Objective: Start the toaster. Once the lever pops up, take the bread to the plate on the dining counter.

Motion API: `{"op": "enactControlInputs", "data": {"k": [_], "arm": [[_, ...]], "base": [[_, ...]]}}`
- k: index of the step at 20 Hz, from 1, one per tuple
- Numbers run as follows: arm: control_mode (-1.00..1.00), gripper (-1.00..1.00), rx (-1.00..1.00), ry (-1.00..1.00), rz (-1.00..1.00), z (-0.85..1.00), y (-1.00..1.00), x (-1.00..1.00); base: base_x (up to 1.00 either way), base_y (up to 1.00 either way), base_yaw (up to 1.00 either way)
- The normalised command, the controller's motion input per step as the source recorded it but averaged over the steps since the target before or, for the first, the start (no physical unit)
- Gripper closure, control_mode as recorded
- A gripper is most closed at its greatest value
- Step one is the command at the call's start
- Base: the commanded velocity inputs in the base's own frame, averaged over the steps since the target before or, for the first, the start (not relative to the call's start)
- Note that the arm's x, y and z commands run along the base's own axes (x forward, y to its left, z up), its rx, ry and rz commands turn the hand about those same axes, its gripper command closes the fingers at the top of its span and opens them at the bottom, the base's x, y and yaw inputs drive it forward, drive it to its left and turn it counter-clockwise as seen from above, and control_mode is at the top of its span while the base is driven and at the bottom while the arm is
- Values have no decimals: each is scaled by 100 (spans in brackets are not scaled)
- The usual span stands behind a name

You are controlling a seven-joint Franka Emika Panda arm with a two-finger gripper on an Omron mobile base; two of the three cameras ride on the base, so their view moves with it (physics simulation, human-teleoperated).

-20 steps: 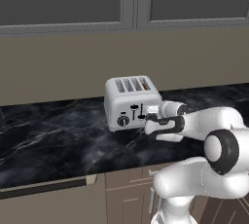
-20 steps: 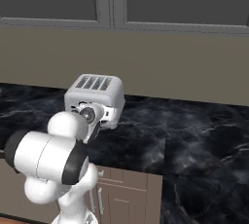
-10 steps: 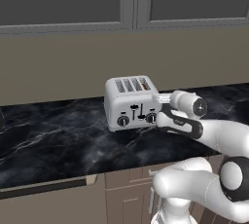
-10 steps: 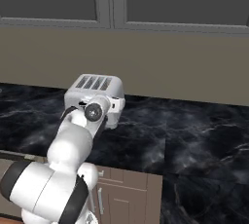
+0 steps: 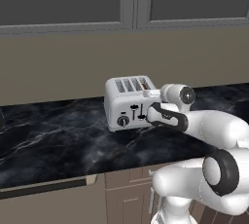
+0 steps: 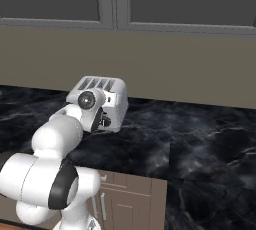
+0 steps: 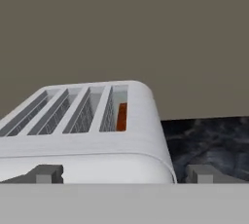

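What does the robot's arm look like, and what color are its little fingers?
The arm is made of fat, rounded, glossy white pieces. Black bands circle its joints, and a round silver-grey cap sits on its wrist. The gripper has two small blocky grey fingertips. No cables show.

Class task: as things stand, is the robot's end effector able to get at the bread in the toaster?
Probably yes: the end effector is open beside the toaster, nothing covers the slots, and the bread sits in the end slot.
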Motion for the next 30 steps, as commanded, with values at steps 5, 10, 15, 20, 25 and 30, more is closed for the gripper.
{"op": "enactControlInputs", "data": {"k": [5, 10, 15, 20, 25, 30], "arm": [[-100, -100, -5, 6, -3, -1, 16, 7], [-100, -100, -1, 0, 0, -3, 0, 0], [-100, -100, 1, 0, 0, 0, -9, 0], [-100, -100, 0, 0, 0, 0, 0, 0], [-100, -100, 0, 0, 0, 0, 0, 0], [-100, -100, 0, 0, 0, 0, 0, 0]], "base": [[0, 0, 0], [0, 0, 0], [0, 0, 0], [0, 0, 0], [0, 0, 0], [0, 0, 0]]}}
